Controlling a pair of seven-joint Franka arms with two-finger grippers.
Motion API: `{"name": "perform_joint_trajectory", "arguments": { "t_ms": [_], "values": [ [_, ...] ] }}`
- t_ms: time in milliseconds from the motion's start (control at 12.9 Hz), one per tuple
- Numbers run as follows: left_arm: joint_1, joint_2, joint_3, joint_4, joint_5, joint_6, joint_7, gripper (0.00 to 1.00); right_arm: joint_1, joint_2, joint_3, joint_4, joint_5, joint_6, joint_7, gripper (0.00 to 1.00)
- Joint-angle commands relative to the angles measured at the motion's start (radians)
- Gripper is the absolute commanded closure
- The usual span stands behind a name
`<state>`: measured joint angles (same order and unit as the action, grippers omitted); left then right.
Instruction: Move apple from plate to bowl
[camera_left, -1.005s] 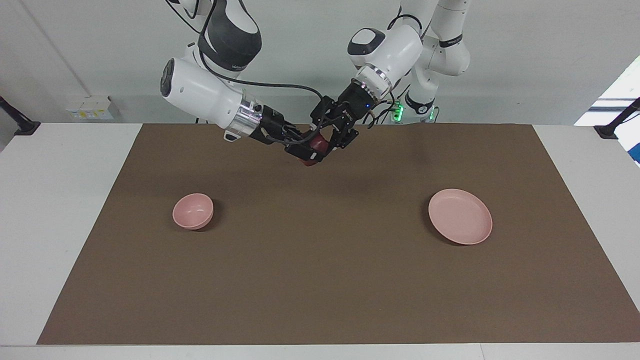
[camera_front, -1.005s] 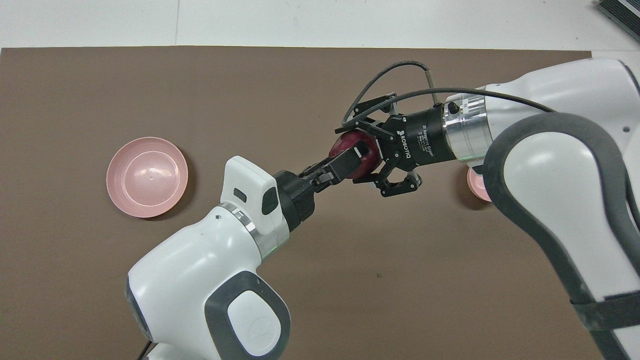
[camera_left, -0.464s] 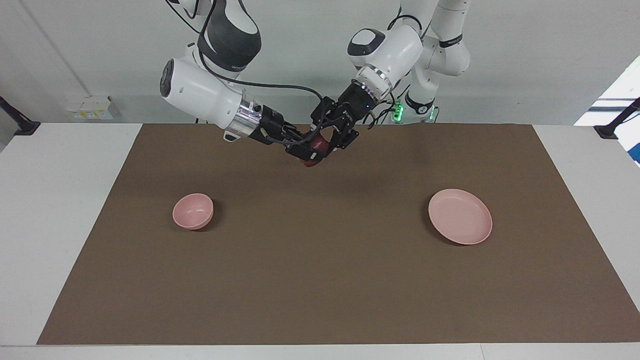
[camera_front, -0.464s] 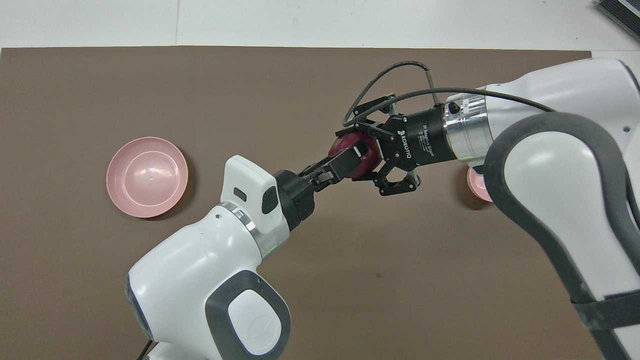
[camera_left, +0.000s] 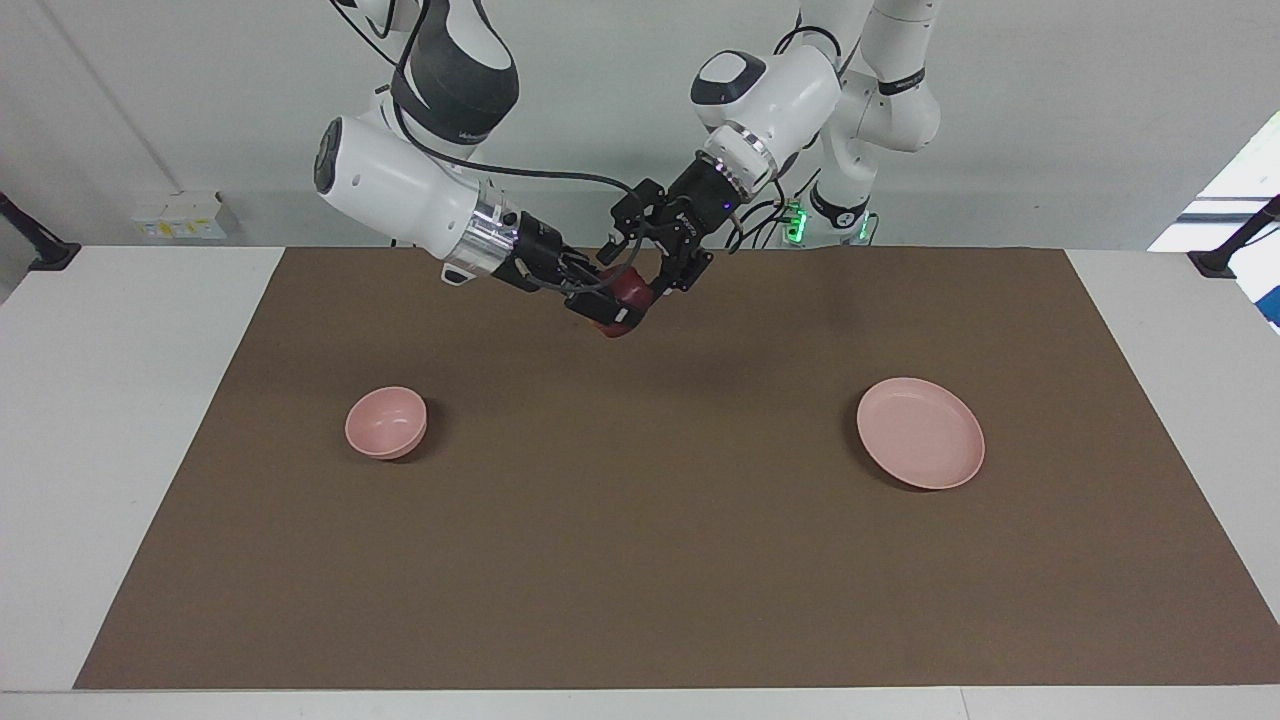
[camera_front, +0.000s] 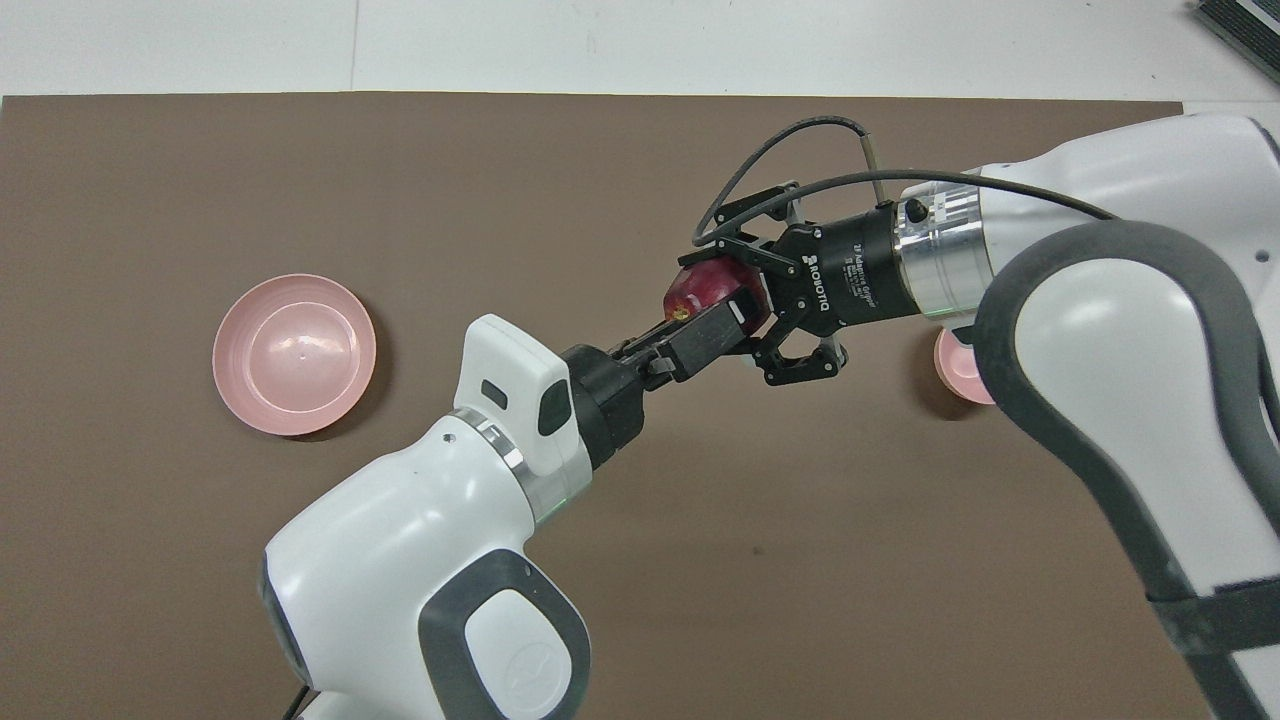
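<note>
1. The apple (camera_left: 628, 292) is in the air over the bench (camera_left: 640, 560), between the bowl (camera_left: 386, 422) and the plate (camera_left: 920, 432)
2. The right gripper (camera_left: 615, 305) has its fingers closed on the apple; the left gripper (camera_left: 655, 255) is just beside it, its fingers spread and seemingly off the fruit
3. I judge the apple light and firm, but smooth and round (it can roll out of a loose grip), so hold it across the widest part
4. The bowl is small and deep, toward the right arm's end, with open bench around it; release low over the middle, away from the rim
</note>
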<state>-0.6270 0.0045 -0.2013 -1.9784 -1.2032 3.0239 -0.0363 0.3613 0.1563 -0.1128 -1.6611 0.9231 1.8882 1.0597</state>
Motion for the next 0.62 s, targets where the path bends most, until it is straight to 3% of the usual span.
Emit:
{"name": "perform_joint_trajectory", "arguments": {
  "t_ms": [0, 309, 541],
  "values": [
    [0.004, 0.006, 0.01, 0.018, 0.008, -0.037, 0.01, 0.0, -0.013, -0.001, 0.001, 0.007, -0.015, 0.0, -0.006, 1.0],
    [0.11, 0.003, 0.019, 0.007, 0.022, -0.201, 0.009, 0.0, -0.019, -0.011, -0.01, 0.007, -0.053, -0.006, -0.035, 1.0],
    [0.255, 0.002, 0.02, 0.007, 0.181, -0.452, 0.007, 0.0, -0.079, -0.026, -0.013, 0.007, -0.087, -0.04, -0.081, 1.0]
  ]
}}
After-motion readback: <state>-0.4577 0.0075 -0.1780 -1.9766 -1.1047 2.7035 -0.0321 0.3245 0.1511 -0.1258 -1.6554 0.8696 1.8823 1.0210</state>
